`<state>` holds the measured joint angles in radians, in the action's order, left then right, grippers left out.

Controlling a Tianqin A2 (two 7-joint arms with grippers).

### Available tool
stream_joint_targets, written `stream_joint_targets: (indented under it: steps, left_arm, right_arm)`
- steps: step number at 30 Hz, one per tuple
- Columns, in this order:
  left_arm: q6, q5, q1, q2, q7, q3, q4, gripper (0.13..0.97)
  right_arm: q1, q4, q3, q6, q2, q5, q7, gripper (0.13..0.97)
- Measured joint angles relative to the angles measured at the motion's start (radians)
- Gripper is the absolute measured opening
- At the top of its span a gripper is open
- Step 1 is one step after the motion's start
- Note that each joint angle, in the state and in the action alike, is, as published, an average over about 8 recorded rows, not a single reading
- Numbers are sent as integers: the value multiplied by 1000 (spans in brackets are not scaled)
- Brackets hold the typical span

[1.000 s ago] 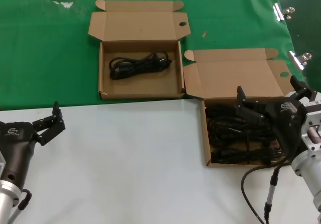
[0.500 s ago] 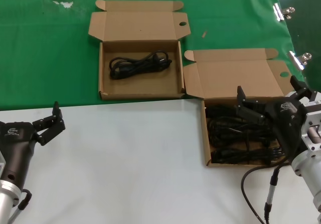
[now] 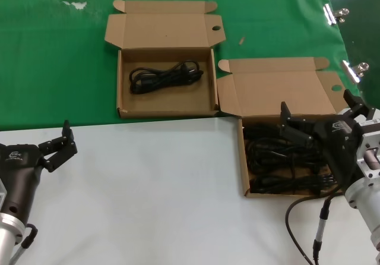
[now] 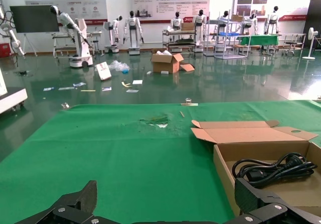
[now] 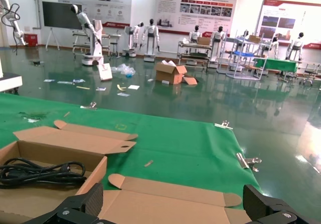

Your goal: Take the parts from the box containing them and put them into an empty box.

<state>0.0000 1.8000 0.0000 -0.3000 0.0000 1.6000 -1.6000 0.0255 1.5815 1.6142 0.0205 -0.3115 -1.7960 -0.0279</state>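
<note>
Right gripper: my right gripper [image 3: 317, 115] hangs over the near box at about 4 o'clock in the head view, fingers spread wide apart and clamped on nothing; one fingertip [image 3: 285, 109] stands by the lid hinge, the other [image 3: 350, 98] near the lid's far corner.
Right wrist check: I see both finger ends low in the picture [image 5: 170, 211], wide apart, with the lid flap between them.
Box containing them: the box containing them [image 3: 243, 158] sits directly under that gripper, lid open and folded back toward 12 o'clock, its near end on the white surface [image 3: 154, 199] and its far end on the green mat [image 3: 59, 57].
Parts: I count several black cable bundles [image 3: 279, 158] lying crosswise inside it, stacked closely; my arm hides the bundles' right ends.
Empty box: the other box [image 3: 120, 81] lies at about 9 to 10 o'clock from the right gripper, on the green mat, lid open; one coiled cable [image 3: 166, 75] already lies in it, so it is not truly bare. Its near corner comes just beside the full box's lid.
Left gripper: my left gripper [image 3: 56, 147] waits at 8 o'clock over the white surface, fingers parted, holding nothing, well apart from both boxes.
Clips: two metal binder clips [image 3: 335, 13] pin the mat's edge at about 2 o'clock.
</note>
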Motion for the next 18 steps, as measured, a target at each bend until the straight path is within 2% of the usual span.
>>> stream_joint_targets:
  steps: [18]
  left_arm:
    - [0, 0, 0, 0, 0, 0, 0, 966]
  right_arm:
    - [0, 0, 0, 0, 0, 0, 0, 966]
